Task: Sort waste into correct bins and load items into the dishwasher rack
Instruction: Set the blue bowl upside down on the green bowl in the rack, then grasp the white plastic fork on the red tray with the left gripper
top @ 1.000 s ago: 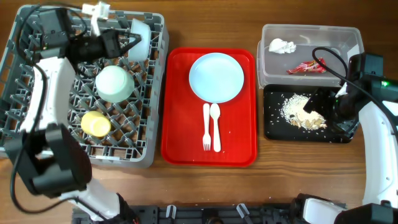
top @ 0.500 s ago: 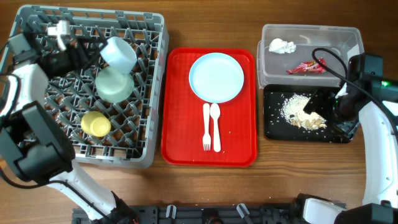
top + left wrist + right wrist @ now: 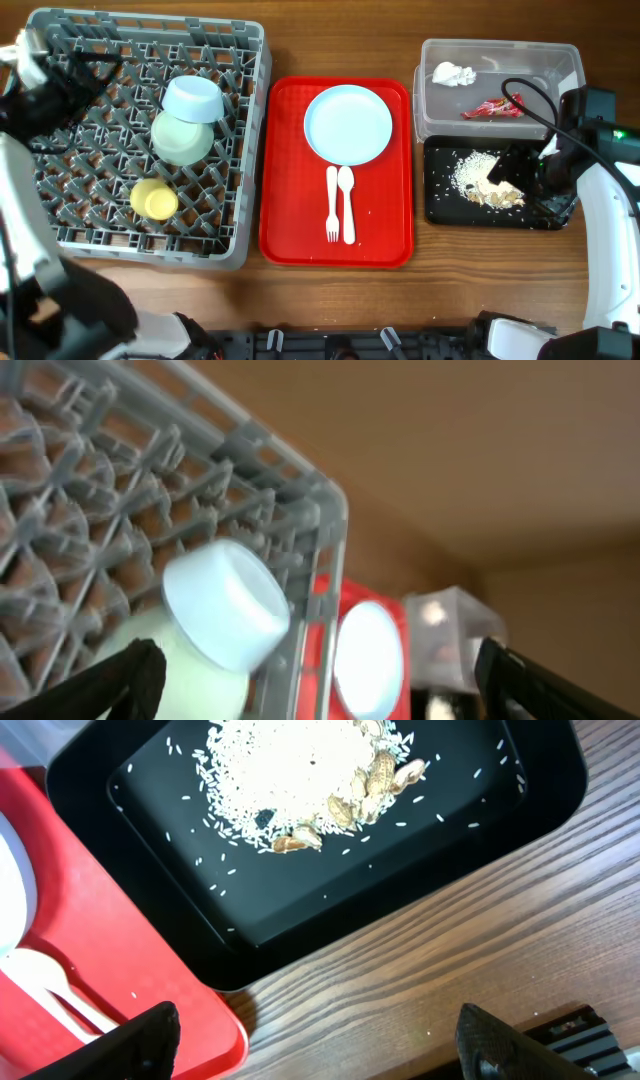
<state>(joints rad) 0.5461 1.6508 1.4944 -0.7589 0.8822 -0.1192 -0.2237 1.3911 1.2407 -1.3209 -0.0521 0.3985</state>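
A: Take the red serving tray (image 3: 290,200) as the mark. What lies on it?

B: The pale blue plate (image 3: 348,123) sits at its far end. Nearer the robot, the white fork (image 3: 331,205) and spoon (image 3: 347,200) lie side by side, the fork on the left.

A: And to the tray's left?

B: The dishwasher rack (image 3: 90,200) stands just beside it. Inside, the pale blue bowl (image 3: 192,98) is tipped base-up and leans on the light green bowl (image 3: 178,140). The yellow cup (image 3: 153,199) sits a little nearer the robot, apart from both.

A: To its right?

B: Both bins. The clear tub (image 3: 560,70), off the tray's far right corner, holds the crumpled tissue (image 3: 452,74) and the red candy wrapper (image 3: 492,109), which lie apart. The black tray (image 3: 440,200), beside the tray's right edge, holds the food scraps (image 3: 485,180) in a loose heap with stray grains around it.

A: The grippers?

B: The left gripper (image 3: 315,660) hovers over the rack's far left corner, well away from the red tray, its jaws spread wide with nothing between them. The right gripper (image 3: 318,1020) hangs over the black tray's end away from the red tray, its jaws also wide apart and empty.
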